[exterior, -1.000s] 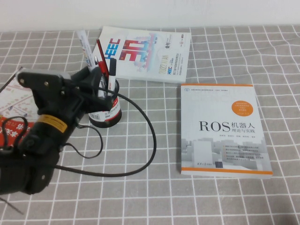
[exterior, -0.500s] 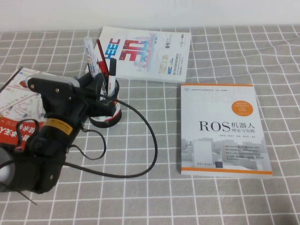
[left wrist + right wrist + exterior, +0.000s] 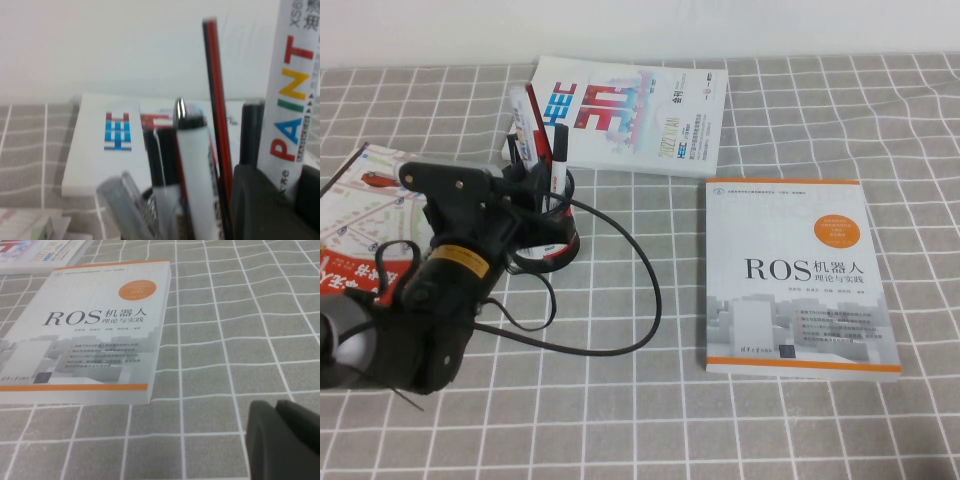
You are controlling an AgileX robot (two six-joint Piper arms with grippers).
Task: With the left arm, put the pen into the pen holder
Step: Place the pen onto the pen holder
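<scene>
The white PAINT pen (image 3: 522,118) stands upright at the near left rim of the black mesh pen holder (image 3: 556,243). My left gripper (image 3: 527,178) is shut on the pen's lower barrel. The left wrist view shows the pen (image 3: 291,100) between my dark fingers (image 3: 256,202), with its lower end hidden behind them. A red pencil (image 3: 215,100) and black-and-white pens (image 3: 192,165) stand in the holder beside it. My right gripper (image 3: 286,440) is shut and empty, low over the tablecloth; it is out of the high view.
A HEC magazine (image 3: 640,110) lies behind the holder. A ROS book (image 3: 795,270) lies to the right and also shows in the right wrist view (image 3: 95,335). A colourful booklet (image 3: 365,200) lies at the left. The arm's black cable (image 3: 645,300) loops across the cloth.
My left arm has moved down towards the holder, carrying the pen. The pen now stands lower and closer to the pens in the holder.
</scene>
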